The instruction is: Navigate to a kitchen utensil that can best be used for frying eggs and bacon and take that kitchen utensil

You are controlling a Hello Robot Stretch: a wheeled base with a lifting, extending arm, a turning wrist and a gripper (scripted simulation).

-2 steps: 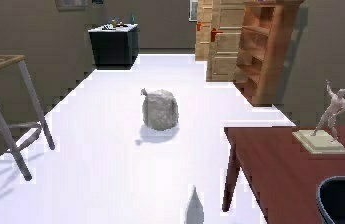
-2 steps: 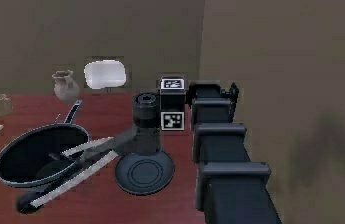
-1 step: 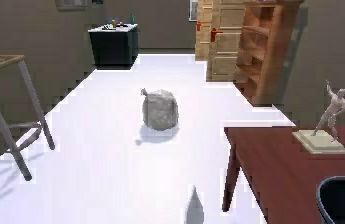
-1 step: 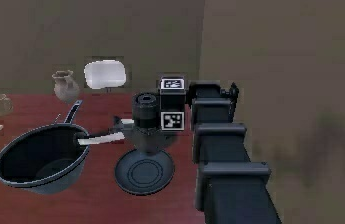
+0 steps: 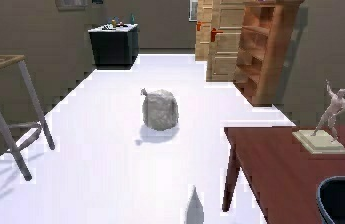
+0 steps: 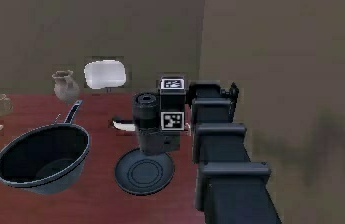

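Arm side view: frying pan (image 6: 42,160) on the red table (image 6: 98,108), handle (image 6: 72,113) angled toward my gripper (image 6: 130,122) (I cannot tell whether it holds anything). Best approach, probably: take the handle, not the rim.

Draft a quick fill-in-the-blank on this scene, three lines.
In the arm side view, the dark pan lies ___ of the gripper.
The pan rests on a red ___.
In the forward view, a grey lump sits on the white ___.
Missing: left; table; floor.
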